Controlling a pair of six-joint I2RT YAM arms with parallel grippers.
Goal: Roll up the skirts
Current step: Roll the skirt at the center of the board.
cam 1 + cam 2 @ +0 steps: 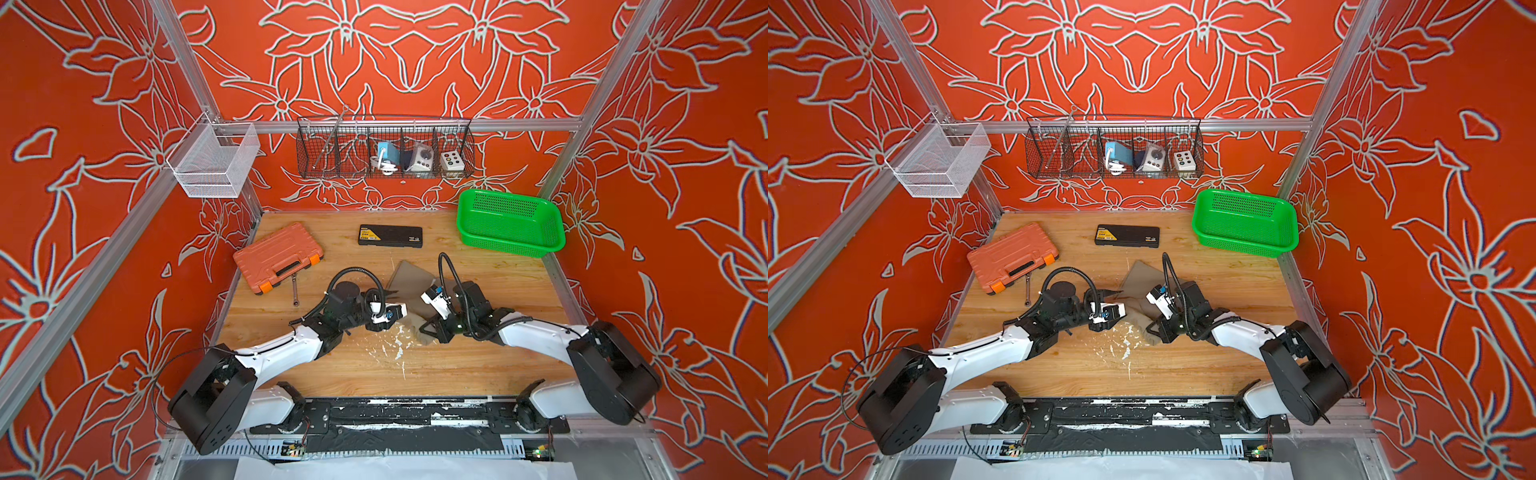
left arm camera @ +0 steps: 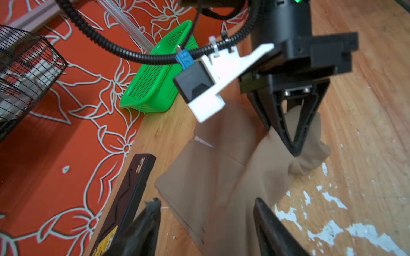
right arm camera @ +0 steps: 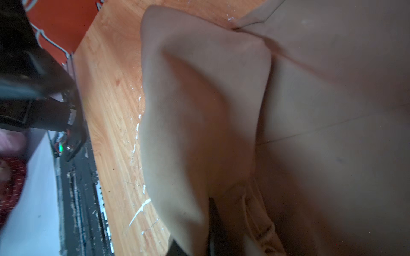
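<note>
Baskets are seen in both top views: a green perforated plastic basket (image 1: 511, 224) is set on the wooden bench (image 1: 478, 365). A black wire rack (image 1: 357, 149) is hung on the wall above and left of it, with a blue device (image 1: 388, 151) and pale boxes (image 1: 451, 160) kept in its compartments. A white mesh basket (image 1: 214, 162) is fixed well left of the green basket, above a ribbed orange case (image 1: 278, 257). The taupe skirt (image 1: 409, 278), matte and soft, is laid on the bench in front of the green basket. The left arm (image 1: 282, 347) and right arm (image 1: 536, 332) are bent inward, and their wrists are brought close over the cloth.

From the left wrist, the left claw (image 2: 206, 221) is held wide above a flat, folded part of the skirt. The right claw (image 2: 294, 148) is pinched narrow on a raised, creased peak of cloth at the end farthest from the green basket.

From the right wrist, smooth draped folds are shown, and cloth is bunched around a dark finger (image 3: 213, 221). White paint flecks (image 3: 142, 208) are scattered over the bench grain.
</note>
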